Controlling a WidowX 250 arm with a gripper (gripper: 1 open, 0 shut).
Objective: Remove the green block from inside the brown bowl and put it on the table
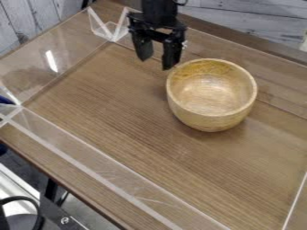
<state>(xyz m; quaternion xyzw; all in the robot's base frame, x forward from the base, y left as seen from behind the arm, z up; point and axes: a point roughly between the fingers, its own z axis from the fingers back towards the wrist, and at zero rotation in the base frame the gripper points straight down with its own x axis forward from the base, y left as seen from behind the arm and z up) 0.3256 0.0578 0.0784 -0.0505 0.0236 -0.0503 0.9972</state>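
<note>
Black gripper, jaws parted, beside far-left rim of brown bowl | Green block out of sight, bowl looks empty | Likely light, rigid; pinch opposite sides

A single view takes in the scene, set above the tabletop and tilted steeply down across it, near enough that the brown bowl sits large right of centre, its opening seen from above and its near outer wall showing too. It faces the far side, where the black gripper comes in at the top edge and pale boards close the background (only one view here, so no part is shared with another); the camera seems roughly front-on, though the slanting left table edge makes its exact heading hard to judge.
</note>
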